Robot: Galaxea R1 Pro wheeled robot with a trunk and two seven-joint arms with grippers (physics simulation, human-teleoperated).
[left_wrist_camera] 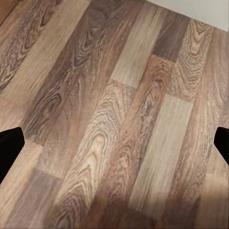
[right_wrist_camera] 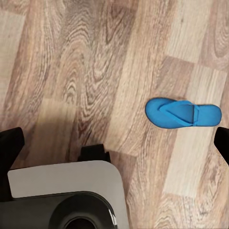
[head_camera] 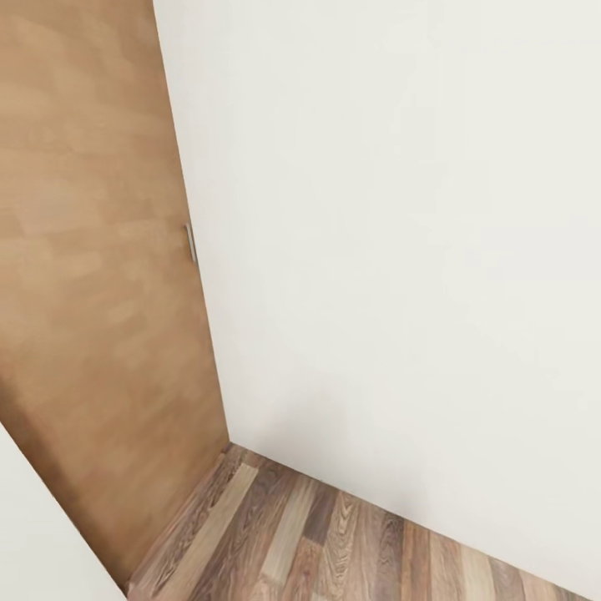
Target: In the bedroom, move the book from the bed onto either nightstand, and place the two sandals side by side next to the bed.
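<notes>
The head view faced a white wall point(head_camera: 392, 250) meeting a brown wood door point(head_camera: 92, 292) above a strip of plank floor point(head_camera: 334, 542). The right wrist view looked down on one blue sandal point(right_wrist_camera: 182, 112) lying flat on the planks, beside the robot's grey base point(right_wrist_camera: 67, 191). Both wrist views showed dark fingertips point(left_wrist_camera: 9, 145) point(right_wrist_camera: 10, 148) at opposite frame edges, spread wide and holding nothing.

Floor point(left_wrist_camera: 119, 119): wood planks, strong grain, matt, under both grippers. Sandal point(right_wrist_camera: 182, 112): smooth blue rubbery look, beside right gripper point(right_wrist_camera: 114, 143). Wall point(head_camera: 401, 250): flat matt white. Door panel point(head_camera: 92, 292): light wood, matt.
</notes>
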